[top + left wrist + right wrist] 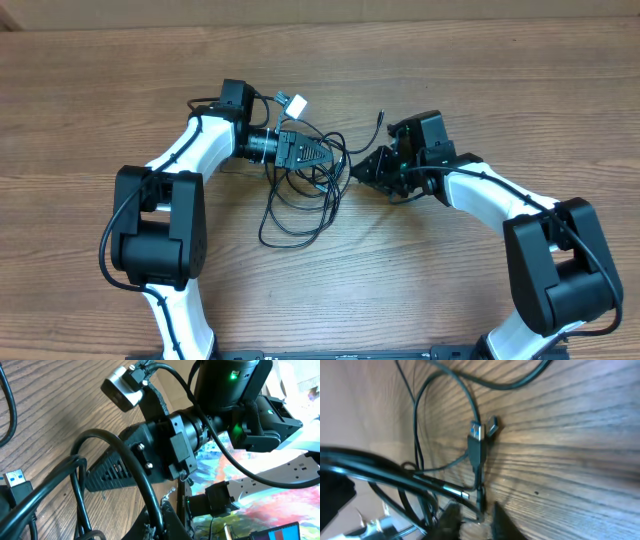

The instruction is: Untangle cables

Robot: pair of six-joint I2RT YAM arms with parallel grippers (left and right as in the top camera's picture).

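The fingers [506, 522] of our right gripper [356, 173] stand slightly apart astride one of the cables [297, 205]. We cannot tell the left gripper's state. The cables lie looped mid-bench [480, 60], nearer the far edge.

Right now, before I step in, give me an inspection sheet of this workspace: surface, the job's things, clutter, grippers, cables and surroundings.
Surface: wooden table, grain visible.
Job's things: cables, thin black cords looped and crossed mid-table; USB plug lying on the wood.
Clutter: nothing seen.
Grippers: left gripper over the tangle; right gripper beside it; open or shut unclear for the left, right slightly open.
Cables: arm cable looped along the left arm.
Surroundings: blurred colourful background in the left wrist view, too unclear to name.
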